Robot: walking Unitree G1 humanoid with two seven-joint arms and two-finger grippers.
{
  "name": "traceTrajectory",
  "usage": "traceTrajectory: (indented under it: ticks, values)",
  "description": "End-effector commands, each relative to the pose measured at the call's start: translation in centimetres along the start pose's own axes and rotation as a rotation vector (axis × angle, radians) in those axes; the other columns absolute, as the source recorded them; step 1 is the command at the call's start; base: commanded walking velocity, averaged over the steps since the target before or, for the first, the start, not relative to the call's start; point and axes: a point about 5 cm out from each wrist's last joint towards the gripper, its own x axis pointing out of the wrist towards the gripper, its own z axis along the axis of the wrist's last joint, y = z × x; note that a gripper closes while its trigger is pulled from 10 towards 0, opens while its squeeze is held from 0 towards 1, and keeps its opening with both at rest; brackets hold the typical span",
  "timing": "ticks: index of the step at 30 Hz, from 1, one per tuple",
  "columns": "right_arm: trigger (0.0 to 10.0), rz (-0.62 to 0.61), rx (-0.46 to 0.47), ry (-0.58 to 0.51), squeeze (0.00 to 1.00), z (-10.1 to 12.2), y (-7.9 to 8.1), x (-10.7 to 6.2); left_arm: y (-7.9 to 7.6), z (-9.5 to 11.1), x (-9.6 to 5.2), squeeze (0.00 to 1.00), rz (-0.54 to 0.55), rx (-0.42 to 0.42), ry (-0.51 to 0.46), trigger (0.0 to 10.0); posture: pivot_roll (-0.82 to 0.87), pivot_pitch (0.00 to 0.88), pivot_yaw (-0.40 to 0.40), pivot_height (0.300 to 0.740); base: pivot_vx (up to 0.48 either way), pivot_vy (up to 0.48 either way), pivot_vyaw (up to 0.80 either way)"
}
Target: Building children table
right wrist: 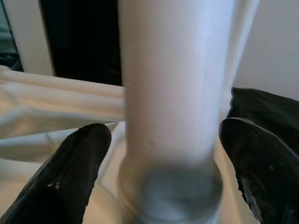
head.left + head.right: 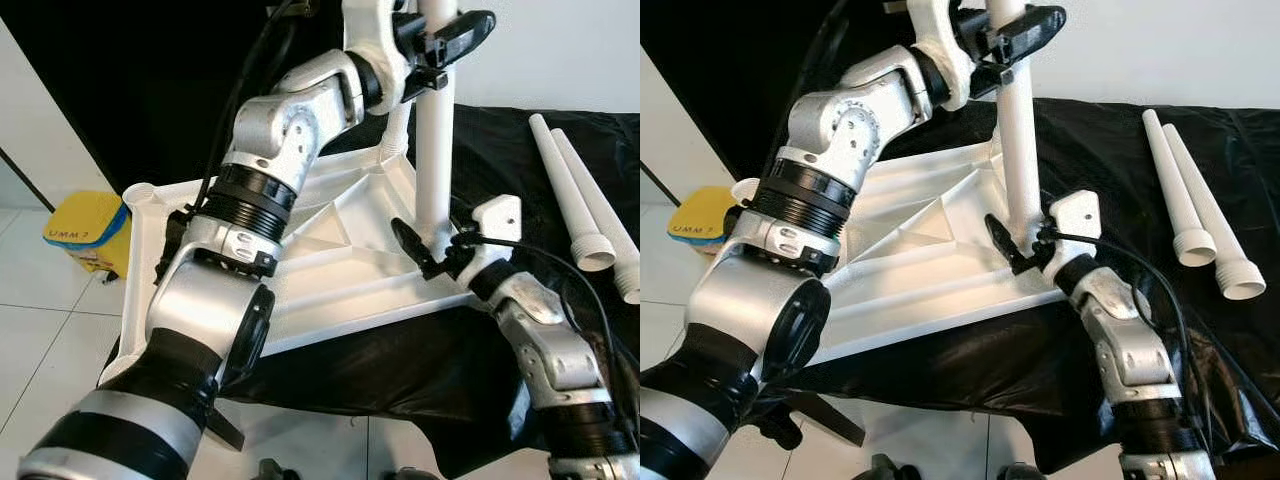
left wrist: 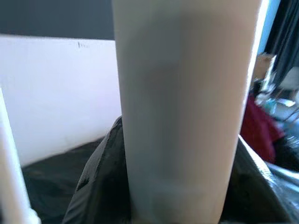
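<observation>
Starting at my left, the yellow bin sits on the floor, well out from my left arm. The white tabletop lies upside down on the black cloth, under both arms. My left gripper is up high, closed around the standing leg; its wrist view has the tube pressed right against the camera. Below it, my right gripper sits at the leg's base, which is still above the tabletop. Its fingers are spread, one on each side of the tube, not quite touching it. Past my right gripper, two loose legs lie side by side on the cloth. I judge one leg is about to go in; those two remain.
</observation>
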Motion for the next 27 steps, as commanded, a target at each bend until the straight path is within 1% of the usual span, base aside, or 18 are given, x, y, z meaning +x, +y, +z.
traceTrajectory:
  ticks: [1, 3, 5, 7, 8, 9, 11, 13, 14, 15, 16, 17, 19, 27]
  values:
    - [10.0, -0.025, -0.008, 0.020, 0.00, -0.1, 0.4, 0.5, -0.6, -0.1, 0.2, 0.00, 0.018, 0.051, -0.002, 10.0, -0.21, 0.033, 0.042, 0.740, 0.000, 0.000, 0.00]
    - [10.0, -0.025, -0.008, 0.020, 0.00, -0.1, 0.4, 0.5, -0.6, -0.1, 0.2, 0.00, 0.018, 0.051, -0.002, 10.0, -0.21, 0.033, 0.042, 0.740, 0.000, 0.000, 0.00]
    - [10.0, -0.102, 0.023, 0.022, 0.00, -0.1, 0.7, 1.6, -0.9, -0.4, 0.4, 0.00, 0.075, 0.084, 0.000, 10.0, -0.21, 0.041, 0.042, 0.740, 0.000, 0.000, 0.00]
    - [10.0, -0.181, 0.064, 0.013, 0.00, -0.2, 1.3, 2.5, -1.2, -0.6, 0.6, 0.00, 0.110, 0.080, -0.003, 10.0, -0.20, 0.051, 0.038, 0.740, 0.000, 0.000, 0.00]
    - [10.0, -0.181, 0.064, 0.013, 0.00, -0.2, 1.3, 2.5, -1.2, -0.6, 0.6, 0.00, 0.110, 0.080, -0.003, 10.0, -0.20, 0.051, 0.038, 0.740, 0.000, 0.000, 0.00]
    - [10.0, -0.219, 0.074, 0.005, 0.00, -0.2, 1.5, 2.8, -1.3, -0.7, 0.7, 0.00, 0.115, 0.079, 0.002, 10.0, -0.20, 0.052, 0.037, 0.740, 0.000, 0.000, 0.00]
    - [10.0, -0.219, 0.074, 0.005, 0.00, -0.2, 1.5, 2.8, -1.3, -0.7, 0.7, 0.00, 0.115, 0.079, 0.002, 10.0, -0.20, 0.052, 0.037, 0.740, 0.000, 0.000, 0.00]
    - [10.0, -0.320, 0.074, -0.020, 0.00, -0.1, 2.1, 3.4, -1.5, -0.7, 1.0, 0.00, 0.137, 0.075, 0.005, 10.0, -0.20, 0.059, 0.038, 0.740, 0.000, 0.000, 0.00]
    - [10.0, -0.320, 0.074, -0.020, 0.00, -0.1, 2.1, 3.4, -1.5, -0.7, 1.0, 0.00, 0.137, 0.075, 0.005, 10.0, -0.20, 0.059, 0.038, 0.740, 0.000, 0.000, 0.00]
    - [10.0, -0.361, 0.074, -0.035, 0.00, 0.1, 2.3, 3.5, -1.4, -0.7, 1.1, 0.00, 0.147, 0.072, 0.004, 10.0, -0.19, 0.063, 0.041, 0.740, 0.000, 0.000, 0.00]
    - [10.0, -0.361, 0.074, -0.035, 0.00, 0.1, 2.3, 3.5, -1.4, -0.7, 1.1, 0.00, 0.147, 0.072, 0.004, 10.0, -0.19, 0.063, 0.041, 0.740, 0.000, 0.000, 0.00]
    - [10.0, -0.401, 0.071, -0.046, 0.00, 0.3, 2.6, 3.6, -1.5, -0.6, 1.1, 0.00, 0.160, 0.071, 0.002, 10.0, -0.19, 0.063, 0.041, 0.740, 0.000, 0.000, 0.00]
    - [10.0, -0.423, 0.067, -0.053, 0.00, 0.4, 2.6, 3.5, -1.5, -0.5, 1.2, 0.00, 0.163, 0.072, 0.002, 10.0, -0.19, 0.068, 0.043, 0.740, 0.000, 0.000, 0.00]
    - [10.0, -0.467, 0.034, -0.090, 0.00, 1.1, 2.7, 3.7, -1.5, -0.6, 1.2, 0.00, 0.173, 0.069, 0.004, 10.0, -0.19, 0.072, 0.044, 0.740, 0.000, 0.000, 0.00]
